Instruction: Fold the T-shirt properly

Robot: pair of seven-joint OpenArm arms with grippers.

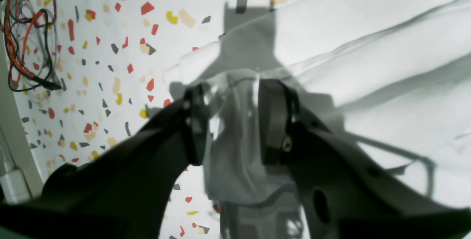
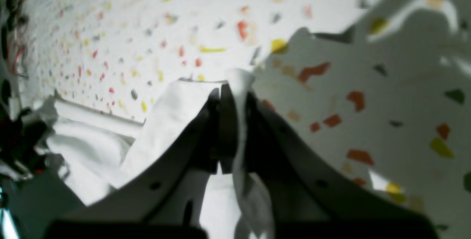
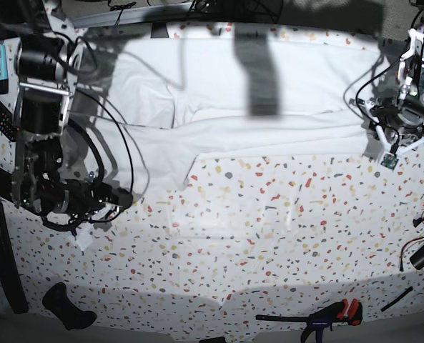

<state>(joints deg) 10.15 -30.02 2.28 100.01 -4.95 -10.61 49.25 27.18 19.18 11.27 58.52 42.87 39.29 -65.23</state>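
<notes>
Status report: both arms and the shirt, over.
Left end effector part open at the large plain white cloth T-shirt. Right end effector shut on its edge. Shirt partly spread on speckled table. Nothing obstructing.

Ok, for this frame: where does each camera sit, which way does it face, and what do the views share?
Left wrist: on the left arm, looking down past the left gripper, part open at the T-shirt.
Right wrist: on the right arm, looking along the right gripper, shut on a T-shirt edge over the speckled table.
Base: overhead, facing down; both arms show.
Shared: the T-shirt and the table appear in all three.
</notes>
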